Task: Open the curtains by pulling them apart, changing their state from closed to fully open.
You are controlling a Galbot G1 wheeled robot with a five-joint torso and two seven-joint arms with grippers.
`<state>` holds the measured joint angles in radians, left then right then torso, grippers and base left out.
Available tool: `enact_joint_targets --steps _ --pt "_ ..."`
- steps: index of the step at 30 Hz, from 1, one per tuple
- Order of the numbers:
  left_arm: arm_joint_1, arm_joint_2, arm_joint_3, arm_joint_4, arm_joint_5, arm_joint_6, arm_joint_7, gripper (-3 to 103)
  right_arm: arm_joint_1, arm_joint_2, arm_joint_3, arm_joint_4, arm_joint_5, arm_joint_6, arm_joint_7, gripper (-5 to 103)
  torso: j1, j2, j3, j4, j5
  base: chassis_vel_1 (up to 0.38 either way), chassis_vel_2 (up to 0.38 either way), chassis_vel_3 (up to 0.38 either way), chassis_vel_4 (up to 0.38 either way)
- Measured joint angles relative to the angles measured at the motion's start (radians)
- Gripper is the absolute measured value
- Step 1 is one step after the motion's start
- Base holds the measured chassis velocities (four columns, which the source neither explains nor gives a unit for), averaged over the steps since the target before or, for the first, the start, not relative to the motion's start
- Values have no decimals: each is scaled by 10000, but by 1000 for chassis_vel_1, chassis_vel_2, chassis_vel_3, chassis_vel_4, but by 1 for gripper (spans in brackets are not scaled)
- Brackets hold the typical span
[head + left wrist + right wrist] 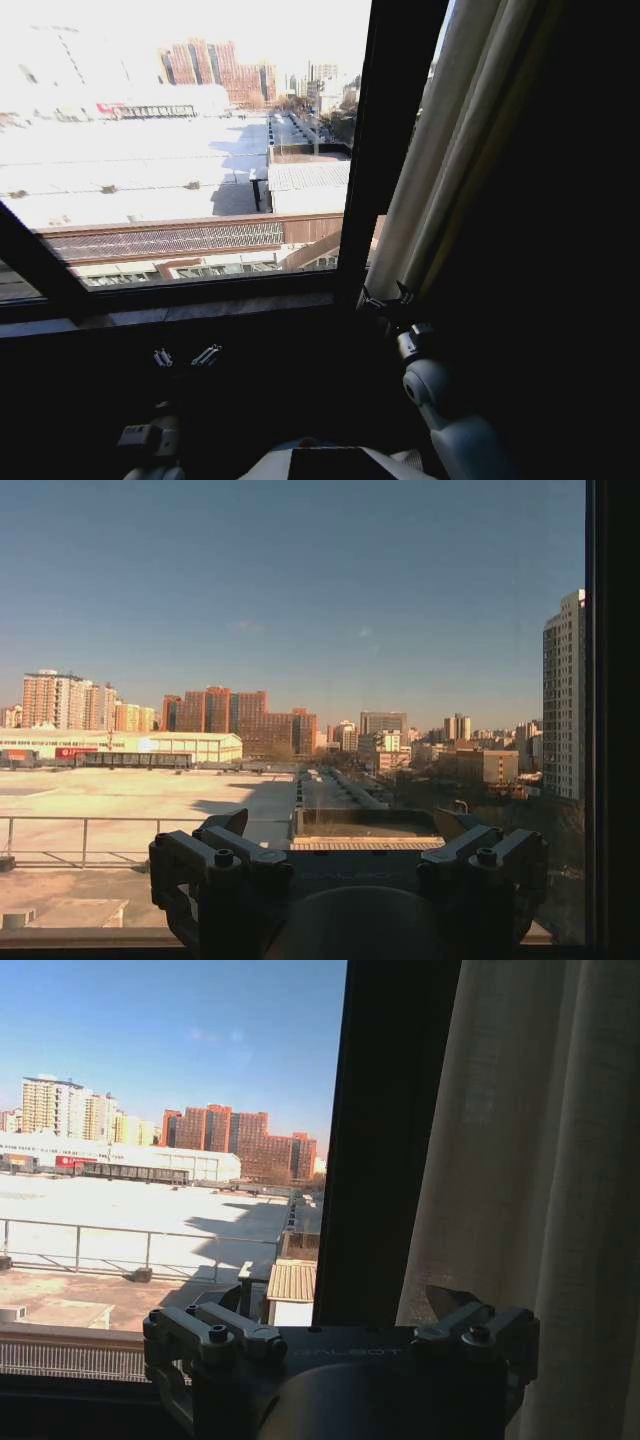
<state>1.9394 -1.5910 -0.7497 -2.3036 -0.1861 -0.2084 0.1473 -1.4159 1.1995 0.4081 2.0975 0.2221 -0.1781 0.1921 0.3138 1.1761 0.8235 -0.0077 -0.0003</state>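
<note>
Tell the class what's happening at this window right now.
A two-armed robot faces a window whose glass is uncovered, giving a view of rooftops and city buildings. The sheer white curtain is bunched at the right, past the dark window frame. The right end effector is raised, open, right beside the curtain's lower edge without gripping it. The left end effector waits raised in front of the glass, open.
</note>
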Motion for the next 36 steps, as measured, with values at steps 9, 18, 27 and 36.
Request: enact_joint_targets --steps 9,18,27,36 --pt "-49 1 26 59 -3 -4 0 100 -23 0 28 46 -10 0 29 100 0 0 1 1 8 -127 194 110 -167" --pt "-41 2 25 81 -14 -50 3 100 3 16 53 88 -6 -24 158 100 9 -4 3 2 6 -184 176 186 -174" --pt "-39 0 26 51 -23 -57 3 100 -329 -243 570 445 376 -431 621 100 -6 3 -3 0 5 -19 33 16 -27" --pt "-30 -1 -18 47 -44 -81 -2 100 -992 -806 1341 949 976 -682 1285 100 2 -1 1 0 6 0 0 0 0"
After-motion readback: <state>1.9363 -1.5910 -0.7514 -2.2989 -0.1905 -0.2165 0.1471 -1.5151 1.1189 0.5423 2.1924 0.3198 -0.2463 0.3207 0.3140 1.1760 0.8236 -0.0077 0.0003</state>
